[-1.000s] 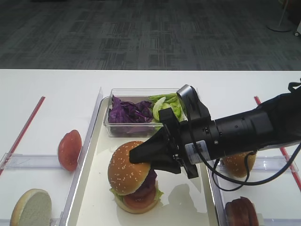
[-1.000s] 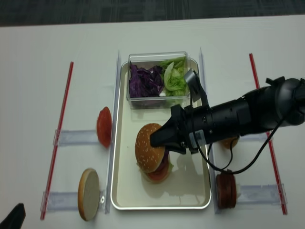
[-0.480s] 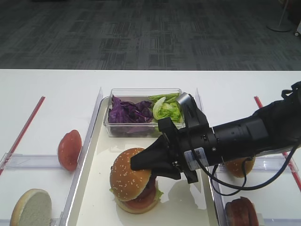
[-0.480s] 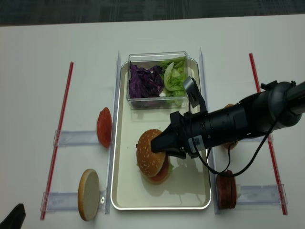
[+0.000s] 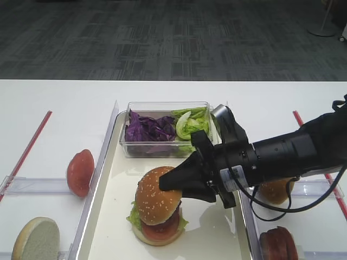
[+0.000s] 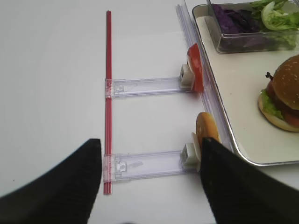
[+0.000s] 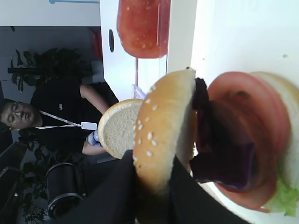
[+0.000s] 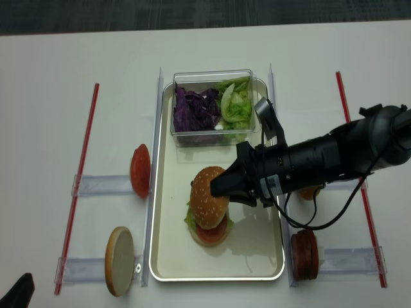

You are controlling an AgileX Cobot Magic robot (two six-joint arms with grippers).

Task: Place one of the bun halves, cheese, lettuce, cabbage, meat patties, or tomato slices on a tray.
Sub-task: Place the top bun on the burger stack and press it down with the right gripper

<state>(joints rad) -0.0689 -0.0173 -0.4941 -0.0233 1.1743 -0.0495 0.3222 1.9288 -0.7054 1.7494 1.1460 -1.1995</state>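
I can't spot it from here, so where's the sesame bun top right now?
In the exterior high view the sesame bun top sits on the burger stack in the tray, just in front of the clear tub, pinched by the right gripper.

We've got open tray (image 8: 168, 256) floor near and left of the burger stack (image 8: 209, 206); the clear tub (image 8: 212, 106) blocks the far end, right hand (image 8: 217, 187) covers the right.
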